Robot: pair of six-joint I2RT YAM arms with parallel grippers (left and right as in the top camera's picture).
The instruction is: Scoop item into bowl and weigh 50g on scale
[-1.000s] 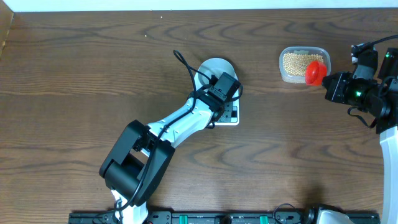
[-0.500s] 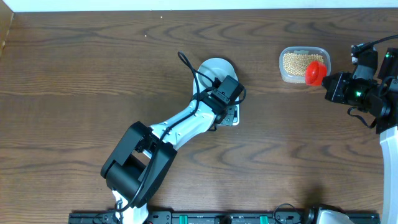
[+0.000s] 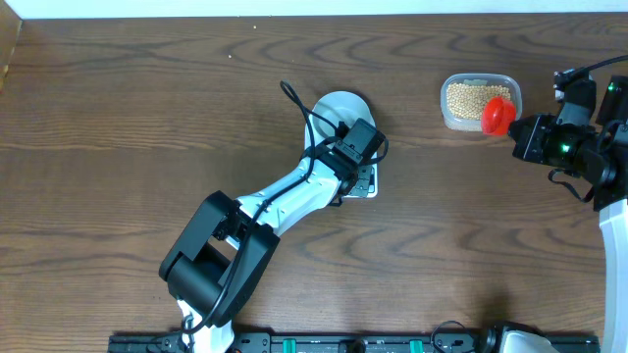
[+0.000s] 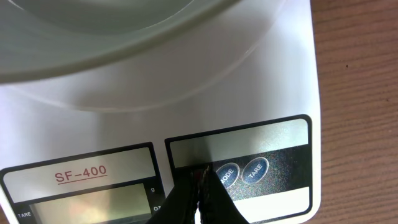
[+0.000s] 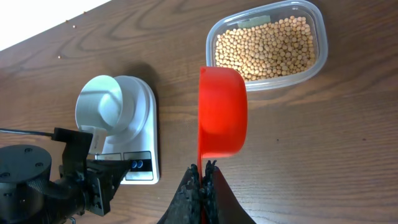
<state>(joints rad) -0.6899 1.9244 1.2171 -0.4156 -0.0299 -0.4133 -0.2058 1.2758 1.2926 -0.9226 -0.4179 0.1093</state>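
The white scale point(image 3: 365, 182) sits mid-table with the pale grey bowl point(image 3: 339, 106) on it; both show in the right wrist view, the scale point(image 5: 143, 106) under the bowl point(image 5: 102, 106). My left gripper point(image 3: 361, 167) is shut, its tips on the scale's front panel point(image 4: 200, 177) just left of the MODE button point(image 4: 227, 174). The beans point(image 3: 471, 96) fill a clear tub point(image 5: 267, 43). My right gripper point(image 5: 202, 171) is shut on the handle of a red scoop point(image 5: 222, 112), held beside the tub point(image 3: 498, 115).
The TARE button point(image 4: 255, 169) is right of MODE. The LCD screen point(image 4: 87, 202) shows no clear reading. The left arm's cable loops over the bowl's left side point(image 3: 294, 103). The table's back edge runs along the top.
The left gripper shifted slightly right along the scale's front between one second ago and half a second ago, then held still. The right arm and scoop have not moved.
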